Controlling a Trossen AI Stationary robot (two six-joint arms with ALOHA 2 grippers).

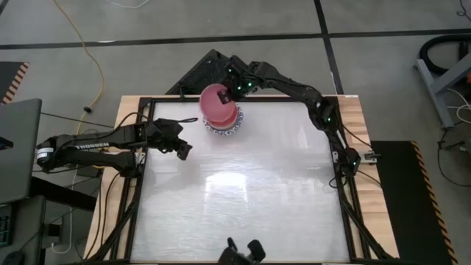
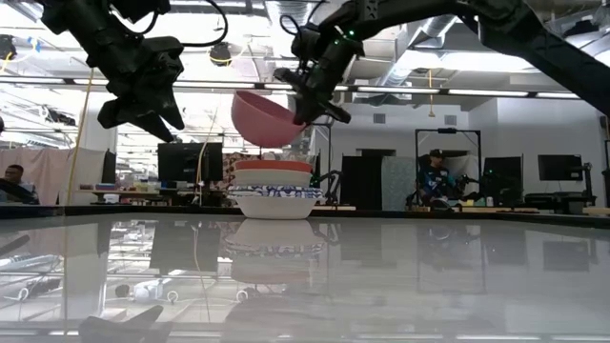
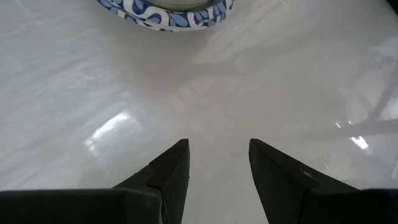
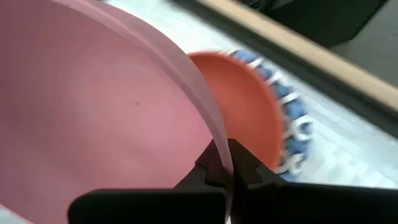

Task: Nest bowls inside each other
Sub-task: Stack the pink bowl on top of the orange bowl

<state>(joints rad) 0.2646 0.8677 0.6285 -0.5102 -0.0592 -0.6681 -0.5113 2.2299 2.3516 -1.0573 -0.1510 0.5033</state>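
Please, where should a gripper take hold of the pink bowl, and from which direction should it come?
At the rim, from above. The pink bowl is thin-walled and open, so one finger goes inside and one outside the wall. The right gripper pinches its rim this way, holding it tilted over the stacked bowls. The left gripper is open, beside the stack.

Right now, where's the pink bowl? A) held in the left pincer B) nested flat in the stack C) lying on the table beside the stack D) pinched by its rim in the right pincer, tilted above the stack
D: the right pincer grips the pink bowl by its rim, tilted and clear above the stack; the left pincer hangs open and empty to one side.
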